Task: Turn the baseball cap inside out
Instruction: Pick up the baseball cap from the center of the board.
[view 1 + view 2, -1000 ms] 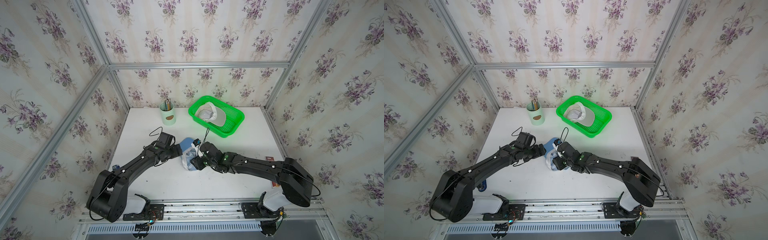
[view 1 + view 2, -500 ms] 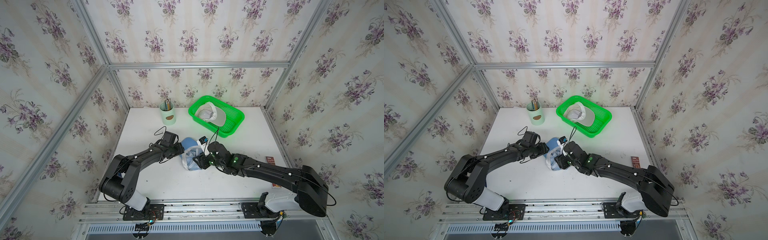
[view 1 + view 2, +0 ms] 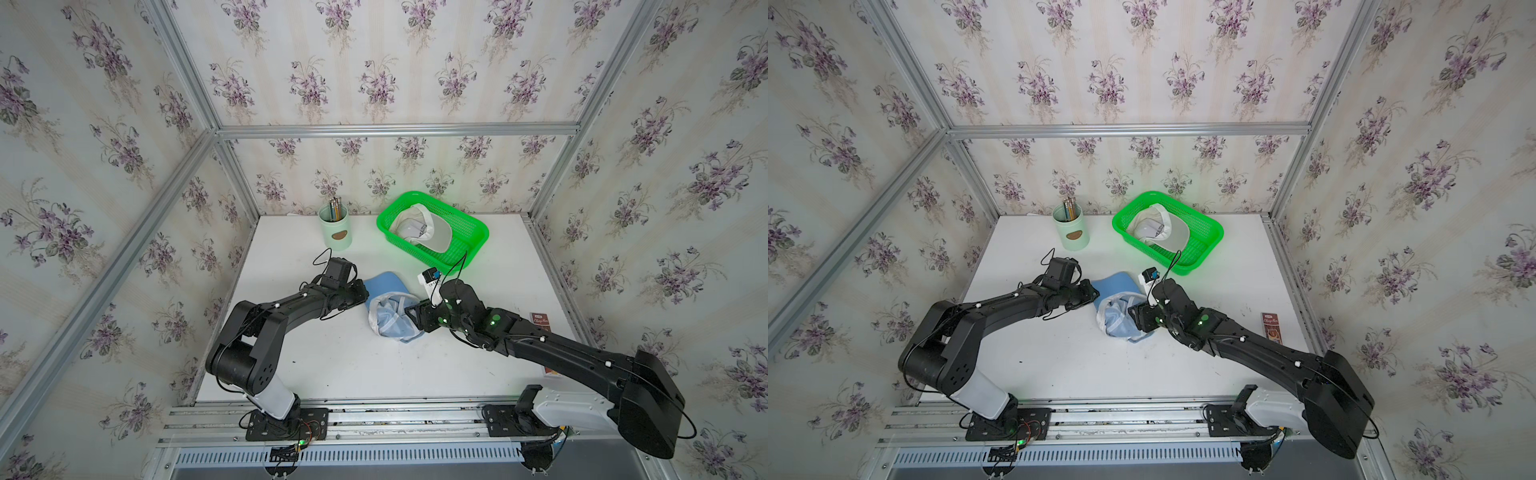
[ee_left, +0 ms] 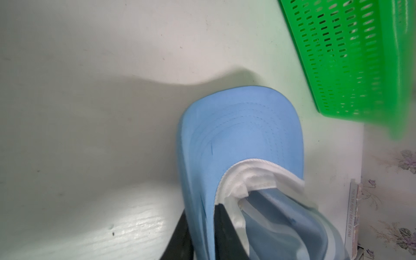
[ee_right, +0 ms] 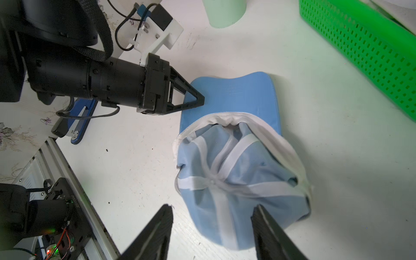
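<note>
The light blue baseball cap (image 3: 390, 318) (image 3: 1121, 318) lies mid-table with its white sweatband and white seam tape facing up. Its brim (image 4: 243, 132) (image 5: 231, 94) points toward the back. My left gripper (image 3: 365, 293) (image 3: 1097, 293) (image 4: 202, 216) (image 5: 201, 101) is shut on the brim's left edge, with the blue cloth pinched between both black fingers. My right gripper (image 3: 411, 318) (image 3: 1136, 318) (image 5: 212, 208) stands open at the crown's (image 5: 236, 180) right side. Its two fingers sit on either side of the crown's lower bulge and do not clamp it.
A green basket (image 3: 473, 232) (image 3: 1208, 232) holding a white cap stands at the back, just beyond the blue cap. A mint pencil cup (image 3: 336, 232) is at the back left. A small brown box (image 3: 540, 320) lies by the right edge, a blue-black tool (image 5: 74, 126) by the left edge.
My left gripper has closed on the edge of the brim. The left arm's elbow has swung in toward the table. The right gripper stays open beside the crown.
</note>
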`<move>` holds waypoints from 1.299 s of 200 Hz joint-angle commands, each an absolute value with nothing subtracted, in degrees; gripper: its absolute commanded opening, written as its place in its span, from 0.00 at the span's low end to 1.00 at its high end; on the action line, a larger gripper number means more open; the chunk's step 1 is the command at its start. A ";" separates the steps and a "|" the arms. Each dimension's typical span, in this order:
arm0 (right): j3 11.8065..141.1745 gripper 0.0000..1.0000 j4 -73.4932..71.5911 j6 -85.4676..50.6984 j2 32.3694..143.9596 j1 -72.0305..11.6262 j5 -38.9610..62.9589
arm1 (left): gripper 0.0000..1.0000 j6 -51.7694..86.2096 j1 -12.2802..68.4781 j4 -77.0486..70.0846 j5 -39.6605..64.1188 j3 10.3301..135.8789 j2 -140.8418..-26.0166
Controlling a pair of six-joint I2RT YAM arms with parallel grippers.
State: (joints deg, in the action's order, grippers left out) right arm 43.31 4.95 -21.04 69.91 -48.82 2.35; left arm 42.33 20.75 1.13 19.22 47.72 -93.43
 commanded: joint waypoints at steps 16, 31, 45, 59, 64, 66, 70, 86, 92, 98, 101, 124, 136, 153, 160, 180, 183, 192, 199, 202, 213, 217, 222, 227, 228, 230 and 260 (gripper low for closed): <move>43.33 0.61 6.00 -21.33 69.86 -48.54 1.53 | 0.09 40.71 20.73 1.27 21.77 48.69 -92.91; 43.14 0.62 6.15 -22.29 69.81 -47.49 2.27 | 0.03 39.80 20.71 1.23 22.11 48.53 -91.45; 42.55 0.63 5.57 -23.41 69.32 -45.98 4.28 | 0.00 38.25 20.68 0.48 22.53 48.49 -89.41; 41.74 0.63 4.78 -24.06 68.50 -44.95 6.45 | 0.00 36.66 20.73 -0.68 22.73 48.34 -86.92; 41.63 0.63 4.64 -24.16 68.19 -44.85 7.15 | 0.00 36.17 20.74 -0.78 22.63 48.36 -86.02; 41.52 0.63 4.59 -24.17 68.09 -44.76 7.32 | 0.00 36.02 20.74 -0.92 22.58 48.41 -85.64; 41.53 0.63 4.70 -24.02 67.88 -44.74 7.82 | 0.00 35.63 20.72 -1.03 22.51 48.43 -84.88; 41.87 0.61 5.27 -24.16 67.22 -44.74 9.40 | 0.00 35.35 20.77 -1.40 20.89 48.61 -81.87; 42.01 0.60 5.36 -24.28 66.80 -44.74 10.31 | 0.00 35.29 20.82 -1.57 20.88 48.60 -81.48; 41.99 0.59 5.15 -24.47 66.20 -44.73 11.23 | 0.00 35.26 20.87 -1.69 18.49 48.46 -79.21; 41.90 0.59 4.92 -24.58 65.85 -44.74 11.69 | 0.00 35.32 20.91 -1.67 17.81 48.44 -78.66; 39.82 0.64 3.60 -24.48 62.79 -44.71 11.65 | 0.00 36.12 20.92 -4.11 15.02 46.89 -75.11; 38.16 0.70 3.44 -23.28 61.11 -44.66 10.20 | 0.00 36.05 20.92 -4.92 15.09 46.53 -73.54; 36.67 0.71 2.86 -20.90 59.06 -44.25 9.66 | 0.00 34.73 20.92 -2.64 16.28 48.19 -72.22; 36.49 0.72 2.79 -20.12 58.44 -44.01 9.43 | 0.00 33.69 21.00 -1.62 17.00 48.97 -71.89; 37.37 0.68 2.01 -18.14 57.25 -43.68 13.44 | 0.00 32.42 21.27 0.86 15.31 50.25 -70.10; 37.36 0.67 1.50 -18.07 57.11 -43.68 14.48 | 0.00 32.42 21.27 0.89 14.95 50.19 -69.78; 37.15 0.63 -0.97 -18.24 57.14 -43.68 17.99 | 0.00 32.63 21.36 0.64 13.69 49.98 -68.87; 36.74 0.61 -3.04 -18.85 57.63 -43.78 20.06 | 0.00 33.10 21.57 0.25 12.63 49.68 -68.21; 36.68 0.60 -3.69 -19.08 57.91 -43.79 20.41 | 0.00 33.46 21.70 0.14 12.07 49.58 -68.00; 36.33 0.60 -4.81 -20.24 59.39 -43.77 19.69 | 0.00 34.32 22.47 -0.99 9.74 48.76 -66.97; 36.13 0.60 -4.89 -20.39 59.91 -43.80 18.78 | 0.00 34.24 22.93 -2.13 9.31 48.23 -66.58; 35.90 0.62 -4.83 -20.42 60.31 -43.78 17.47 | 0.00 34.27 23.57 -2.97 8.43 47.75 -66.08; 35.40 0.64 -4.87 -20.53 60.47 -43.84 16.28 | 0.00 34.04 24.06 -3.60 7.95 47.48 -65.78; 35.23 0.65 -4.85 -20.50 60.43 -43.80 15.96 | 0.00 33.98 24.12 -3.73 7.93 47.38 -65.72; 34.93 0.65 -4.95 -20.44 60.28 -43.78 15.50 | 0.00 33.76 24.33 -3.97 7.91 47.29 -65.63; 30.87 0.74 -4.95 -16.57 53.81 -43.46 11.09 | 0.00 30.59 24.77 0.59 8.42 50.33 -65.85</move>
